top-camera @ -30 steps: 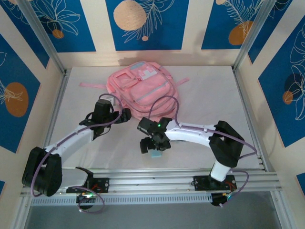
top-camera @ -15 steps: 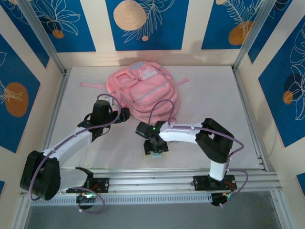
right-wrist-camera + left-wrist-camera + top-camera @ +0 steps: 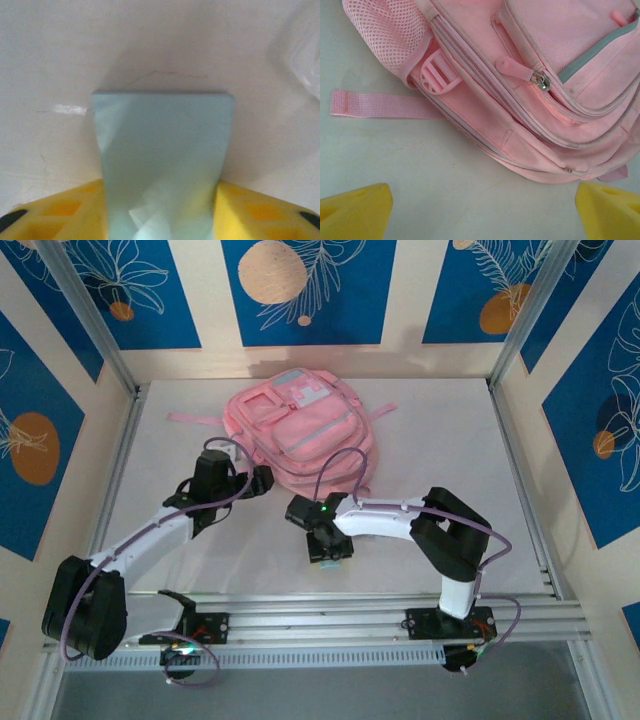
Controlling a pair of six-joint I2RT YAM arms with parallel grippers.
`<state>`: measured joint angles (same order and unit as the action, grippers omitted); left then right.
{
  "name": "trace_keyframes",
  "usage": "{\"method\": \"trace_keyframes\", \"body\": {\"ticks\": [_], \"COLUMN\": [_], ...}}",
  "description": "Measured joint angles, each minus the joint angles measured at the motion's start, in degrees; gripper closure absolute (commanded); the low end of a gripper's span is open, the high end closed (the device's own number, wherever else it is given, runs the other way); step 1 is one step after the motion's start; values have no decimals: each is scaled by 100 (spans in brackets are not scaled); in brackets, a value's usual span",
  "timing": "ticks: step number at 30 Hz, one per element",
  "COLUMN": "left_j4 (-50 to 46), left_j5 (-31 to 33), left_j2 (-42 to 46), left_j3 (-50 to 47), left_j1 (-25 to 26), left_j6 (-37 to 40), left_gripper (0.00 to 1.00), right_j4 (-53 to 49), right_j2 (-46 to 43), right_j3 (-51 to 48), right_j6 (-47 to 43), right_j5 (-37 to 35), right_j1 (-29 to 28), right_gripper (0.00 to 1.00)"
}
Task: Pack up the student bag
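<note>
The bag point(image 3: 305, 430) lies flat on the worktop point(image 3: 450, 460) with its front pockets up, on the far side of both arms.

The left fingers point(image 3: 258, 480) hang just off the bag's near left corner. In the left wrist view these yellow fingers point(image 3: 355, 210) stand wide apart with nothing between them and bare worktop under them. Just beyond them is the bag's edge. A mesh pocket point(image 3: 385, 35) sits at its corner, a pink buckle point(image 3: 437, 75) beside that, and a flat strap point(image 3: 385, 105) runs out from the bag across the worktop. A metal zip pull point(image 3: 540, 80) rests on a pocket seam further in.

The right fingers point(image 3: 325, 545) are on the near side of the bag, well clear of it and low over the worktop. In the right wrist view a pale blue block point(image 3: 162, 150) stands on the worktop between the yellow fingers point(image 3: 260, 215). They have come partway together and meet the block on both sides. How firmly they press it cannot be told.
</note>
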<state>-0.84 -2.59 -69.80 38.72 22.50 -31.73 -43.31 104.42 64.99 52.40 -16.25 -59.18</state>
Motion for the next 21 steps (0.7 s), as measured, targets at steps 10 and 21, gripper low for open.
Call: {"method": "trace_keyframes", "body": {"ticks": [10, 21], "left_j4": [0, -144], "left_j5": [-35, -345], "left_j2": [2, -229], "left_j3": [-7, 369], "left_j1": [0, 96], "left_j6": [-81, 302], "left_gripper": [6, 16], "right_j4": [-42, -140], "right_j2": [-48, -1368], "right_j3": [4, 63], "right_j6": [2, -671], "right_j5": [-7, 168], "right_j1": [52, 1244], "right_gripper": [56, 58]}}
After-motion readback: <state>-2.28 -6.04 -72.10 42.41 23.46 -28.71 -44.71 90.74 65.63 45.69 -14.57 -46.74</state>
